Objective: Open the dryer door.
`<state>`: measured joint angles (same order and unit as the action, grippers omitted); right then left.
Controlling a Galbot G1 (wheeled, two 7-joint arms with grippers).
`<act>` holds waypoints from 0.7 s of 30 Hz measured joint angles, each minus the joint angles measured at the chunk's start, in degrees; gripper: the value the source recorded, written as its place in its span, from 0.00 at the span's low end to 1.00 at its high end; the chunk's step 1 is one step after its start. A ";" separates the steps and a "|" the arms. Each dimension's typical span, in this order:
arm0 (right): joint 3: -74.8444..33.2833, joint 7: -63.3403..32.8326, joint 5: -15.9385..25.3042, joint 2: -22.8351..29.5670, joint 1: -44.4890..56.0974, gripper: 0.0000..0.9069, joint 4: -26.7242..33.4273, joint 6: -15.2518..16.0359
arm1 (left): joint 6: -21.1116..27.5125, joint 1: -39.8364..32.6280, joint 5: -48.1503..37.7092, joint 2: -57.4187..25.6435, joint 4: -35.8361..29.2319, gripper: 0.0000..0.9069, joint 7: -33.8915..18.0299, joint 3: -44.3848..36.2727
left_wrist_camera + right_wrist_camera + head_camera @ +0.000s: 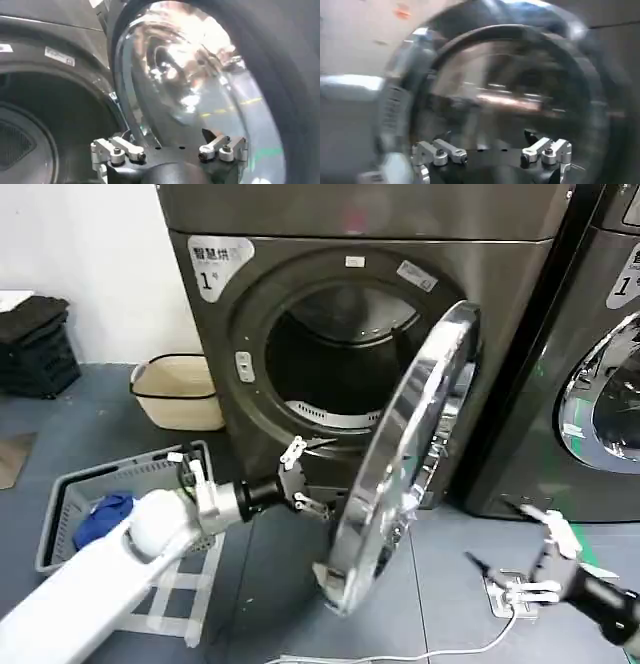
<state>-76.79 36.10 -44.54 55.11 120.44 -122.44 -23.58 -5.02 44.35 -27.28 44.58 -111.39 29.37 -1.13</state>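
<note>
Two grippers frame the scene: near right, the right gripper (pixel 535 559) hangs low with fingers spread, holding nothing; left of centre, the left gripper (pixel 300 479), jaws spread and empty, sits just inside the door (pixel 400 464). That door stands about half open, hinged at its right, before the drum (pixel 340 359). Risk, as judged: unheld, it may swing back onto the left fingers, or a further push may glance off its rim.

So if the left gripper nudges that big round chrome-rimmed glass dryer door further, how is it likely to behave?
The round chrome-rimmed dryer door already stands about half open on the grey-brown machine, so it should swing on its hinge rather than slide. It looks rigid and probably heavy for its size. The shiny rim may be slippery for the open left gripper beside it. The right gripper is moving low down.
</note>
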 joint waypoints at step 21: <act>-20.64 -43.56 23.29 29.60 -2.61 1.00 10.58 16.69 | 1.56 -7.24 5.21 9.31 5.96 1.00 -3.16 -8.05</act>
<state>-97.43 -7.46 -21.25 84.71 117.83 -111.87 -6.89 -3.46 37.10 -22.08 53.89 -105.43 26.21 -9.19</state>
